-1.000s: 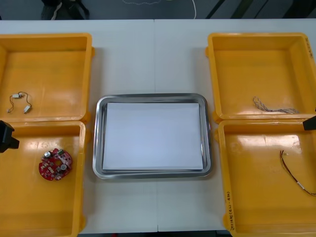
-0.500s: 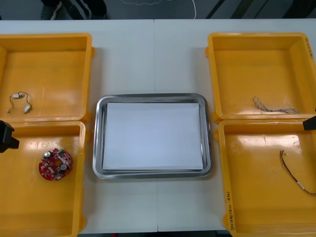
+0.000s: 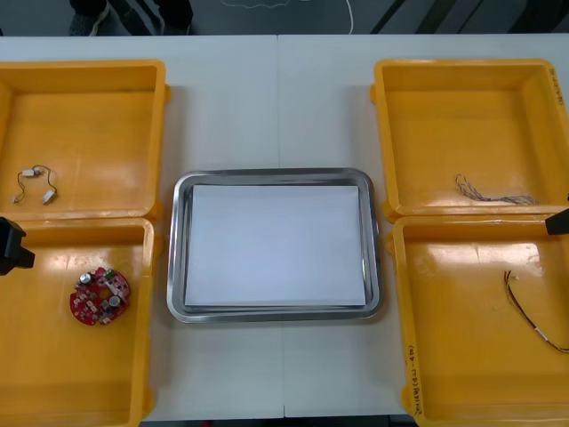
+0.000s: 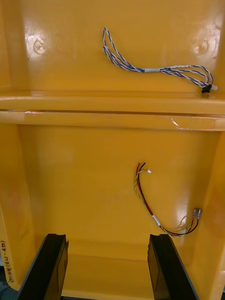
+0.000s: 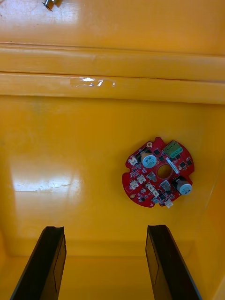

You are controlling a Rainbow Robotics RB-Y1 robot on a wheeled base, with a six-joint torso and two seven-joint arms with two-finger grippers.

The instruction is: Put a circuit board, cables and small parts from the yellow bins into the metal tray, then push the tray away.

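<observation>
Changing: nothing has moved in the last second; your task is unstarted.
Left gripper (image 5: 105, 228): wide, empty, over the near-left yellow plastic bin (image 3: 53, 374).
Round red circuit board (image 5: 158, 178): in that bin, beyond the fingers.
Right gripper (image 4: 108, 236): wide, empty, over the near-right bin (image 3: 462, 374).
Shiny metal tray (image 3: 276, 173): centre, nothing loaded.

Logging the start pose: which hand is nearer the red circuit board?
Left. The left hand hangs open over the near left bin, the red circuit board just beyond its fingers. The right hand hangs open over the near right bin, across the metal tray.
</observation>
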